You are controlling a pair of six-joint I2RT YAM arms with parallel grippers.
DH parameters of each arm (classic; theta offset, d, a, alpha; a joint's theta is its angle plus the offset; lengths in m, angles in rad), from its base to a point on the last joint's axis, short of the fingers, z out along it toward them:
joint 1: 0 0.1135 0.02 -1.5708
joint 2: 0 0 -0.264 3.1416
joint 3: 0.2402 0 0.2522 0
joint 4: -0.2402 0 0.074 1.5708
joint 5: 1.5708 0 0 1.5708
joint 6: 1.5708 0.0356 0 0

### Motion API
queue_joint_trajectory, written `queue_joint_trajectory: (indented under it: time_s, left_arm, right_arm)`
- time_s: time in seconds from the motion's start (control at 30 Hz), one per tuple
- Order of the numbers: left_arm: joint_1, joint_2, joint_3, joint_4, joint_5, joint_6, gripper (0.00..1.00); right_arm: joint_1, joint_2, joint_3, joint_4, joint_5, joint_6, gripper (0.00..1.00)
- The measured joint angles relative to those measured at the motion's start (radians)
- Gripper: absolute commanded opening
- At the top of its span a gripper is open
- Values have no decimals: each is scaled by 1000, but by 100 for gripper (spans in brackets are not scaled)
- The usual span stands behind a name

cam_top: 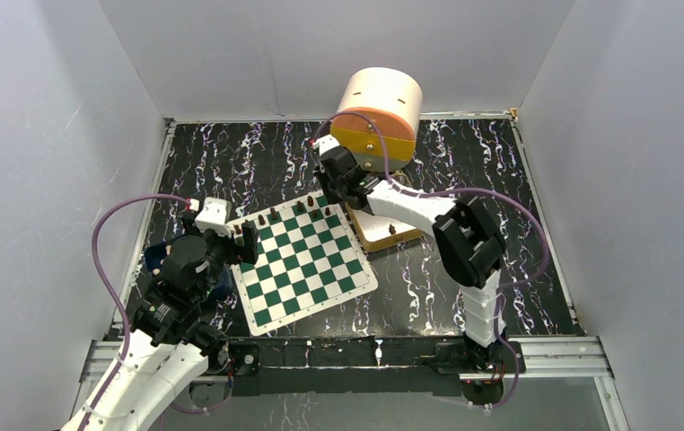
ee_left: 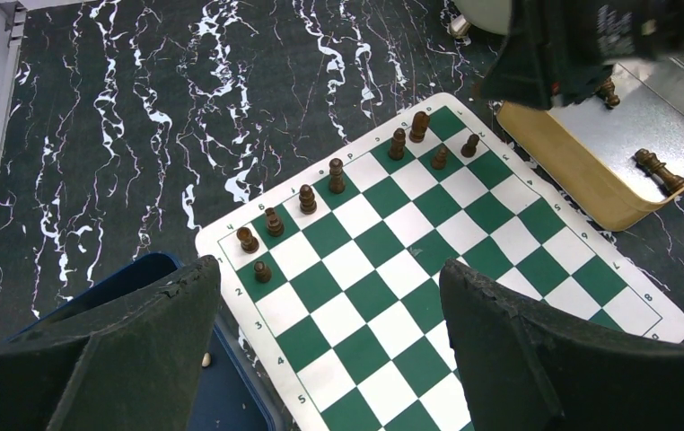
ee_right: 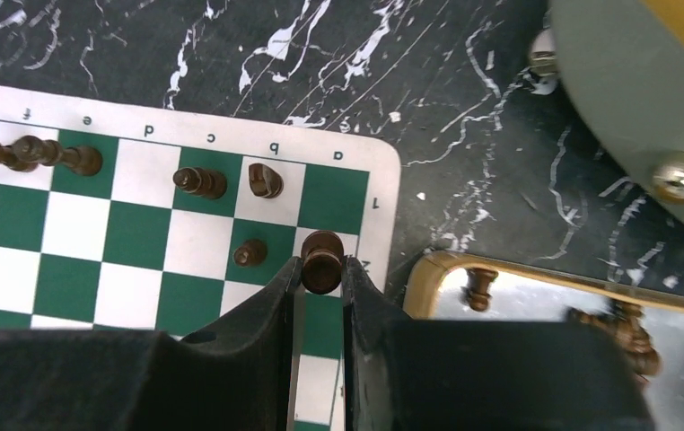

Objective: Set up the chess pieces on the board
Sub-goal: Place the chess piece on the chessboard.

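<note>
Right gripper [ee_right: 321,271] clamps a rounded, dark-brown chess piece [ee_right: 322,251] between matte black fingers, over the flat green-and-white checkered board [ee_right: 78,224] at its white-bordered corner (a-file side). I see my left gripper [ee_left: 328,283] spread wide above the board.

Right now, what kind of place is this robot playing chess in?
Probably a robot lab test booth: plain white walls box in a black marbled table, with the left arm and right arm bolted to a metal rail near the board.
</note>
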Motion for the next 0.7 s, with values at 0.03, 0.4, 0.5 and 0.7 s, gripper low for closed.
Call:
queue_joint_trajectory:
  time_s: [0.03, 0.4, 0.5, 0.7]
  left_arm:
    - [0, 0, 0, 0, 0, 0, 88]
    - [0, -11, 0, 0, 1, 0, 88]
    - [0, -11, 0, 0, 1, 0, 88]
    - [0, -11, 0, 0, 1, 0, 88]
  right_arm:
    - [6, 23, 10, 1, 2, -2, 23]
    - [17, 193, 75, 14, 13, -8, 23]
    - [17, 204, 79, 16, 16, -11, 24]
    - [17, 210, 113, 26, 19, -15, 24]
